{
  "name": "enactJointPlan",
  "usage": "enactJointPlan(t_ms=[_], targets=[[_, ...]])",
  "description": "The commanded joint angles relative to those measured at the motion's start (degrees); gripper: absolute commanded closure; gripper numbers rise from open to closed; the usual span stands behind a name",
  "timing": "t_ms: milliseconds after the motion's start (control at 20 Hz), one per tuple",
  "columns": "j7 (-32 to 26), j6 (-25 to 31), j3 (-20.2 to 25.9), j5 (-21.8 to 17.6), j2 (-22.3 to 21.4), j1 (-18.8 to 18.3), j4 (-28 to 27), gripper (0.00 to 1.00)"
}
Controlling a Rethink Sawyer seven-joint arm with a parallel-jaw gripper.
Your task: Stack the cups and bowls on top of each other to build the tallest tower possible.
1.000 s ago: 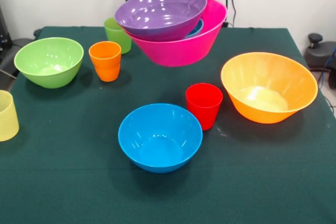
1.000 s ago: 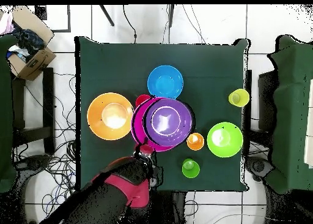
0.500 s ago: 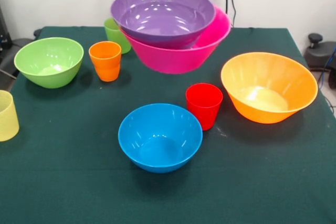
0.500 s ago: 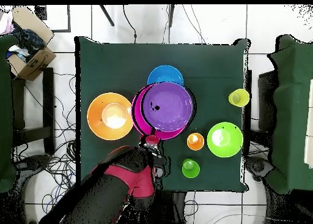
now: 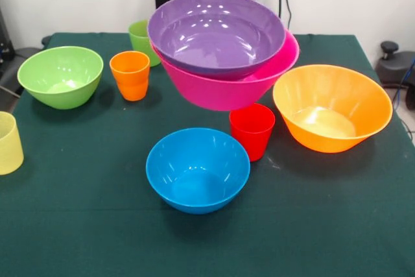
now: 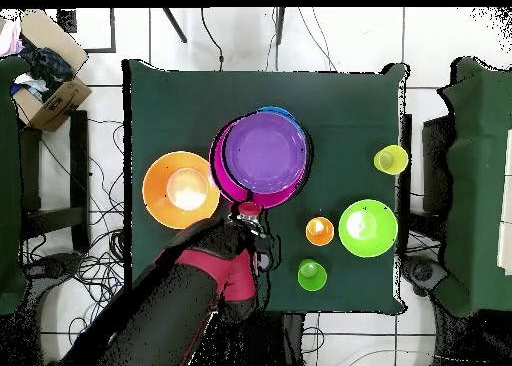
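Overhead view: blue bowl (image 6: 276,110) mostly hidden

Held purple bowl (image 5: 217,30) and pink bowl (image 5: 230,82) carried forward, now above blue bowl (image 5: 198,170).

Bright, even light from above puts small white glints inside the purple bowl (image 5: 217,30) and orange bowl (image 5: 332,107), soft shadows lie on the green tabletop (image 5: 78,225), and focus is sharp.
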Motion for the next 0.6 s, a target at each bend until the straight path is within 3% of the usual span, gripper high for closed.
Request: enactJointPlan(t_ms=[50, 200, 350, 600], targets=[[5.5, 2.1, 9.1, -1.0, 0.4, -3.0, -8.0, 1.00], [4.1, 1.5, 9.6, 1.3, 0.6, -4.3, -9.3, 1.00], [6.8, 1.5, 11.1, -0.1, -0.1, -5.6, -9.6, 1.00], [5.2, 0.3, 11.6, -0.3, 0.1, -7.0, -10.8, 1.00]])
